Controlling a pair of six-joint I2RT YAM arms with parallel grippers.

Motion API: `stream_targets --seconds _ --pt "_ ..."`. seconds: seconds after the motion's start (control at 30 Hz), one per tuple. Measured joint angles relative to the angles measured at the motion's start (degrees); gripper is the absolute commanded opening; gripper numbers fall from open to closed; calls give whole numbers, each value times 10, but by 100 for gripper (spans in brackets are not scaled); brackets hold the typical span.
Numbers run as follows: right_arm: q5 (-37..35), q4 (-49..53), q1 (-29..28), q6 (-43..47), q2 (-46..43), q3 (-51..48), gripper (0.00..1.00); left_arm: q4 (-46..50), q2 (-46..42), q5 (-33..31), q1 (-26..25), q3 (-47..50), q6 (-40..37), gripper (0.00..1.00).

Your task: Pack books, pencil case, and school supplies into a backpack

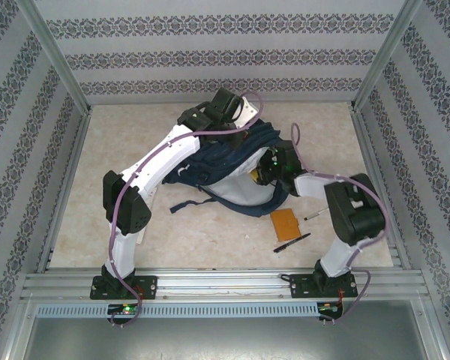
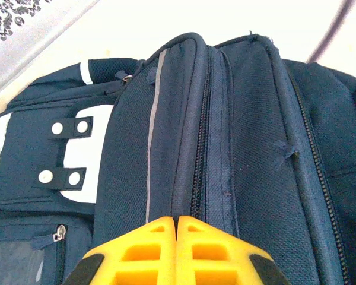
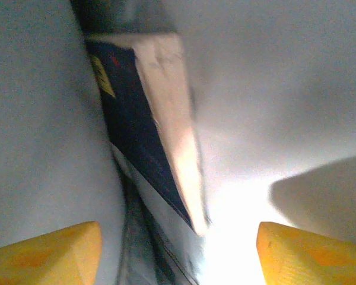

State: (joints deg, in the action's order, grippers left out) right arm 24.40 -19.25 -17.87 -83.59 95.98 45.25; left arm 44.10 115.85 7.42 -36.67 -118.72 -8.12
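- From the top external view: finds the backpack (image 1: 225,161) mid-table (image 1: 135,225) between the arms, pale-lined mouth turned to the near edge. Puts the left gripper (image 1: 247,126) at its far side and the right gripper (image 1: 261,175) in the mouth. Spots the black pen (image 1: 291,242) lying slanted beside an orange rectangle (image 1: 283,223).
- From the left wrist: catches the left gripper (image 2: 177,222) pressed together over the backpack's (image 2: 255,119) zipper ridge. Cannot tell whether fabric is pinched.
- From the right wrist: shows the right gripper (image 3: 178,261) spread wide, touching nothing. Finds the navy booklet (image 3: 130,136) on edge ahead, long axis upper left to lower centre.
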Motion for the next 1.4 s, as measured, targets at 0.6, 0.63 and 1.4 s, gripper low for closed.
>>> stream_targets --seconds 0.6,0.63,1.4 --pt "-109 514 34 244 -329 -49 98 -99 -16 40 8 180 24 1" --pt "-124 544 44 262 -335 -47 98 -102 -18 46 8 184 29 1" --pt "-66 699 165 486 -359 38 86 -139 -94 123 38 222 127 44"
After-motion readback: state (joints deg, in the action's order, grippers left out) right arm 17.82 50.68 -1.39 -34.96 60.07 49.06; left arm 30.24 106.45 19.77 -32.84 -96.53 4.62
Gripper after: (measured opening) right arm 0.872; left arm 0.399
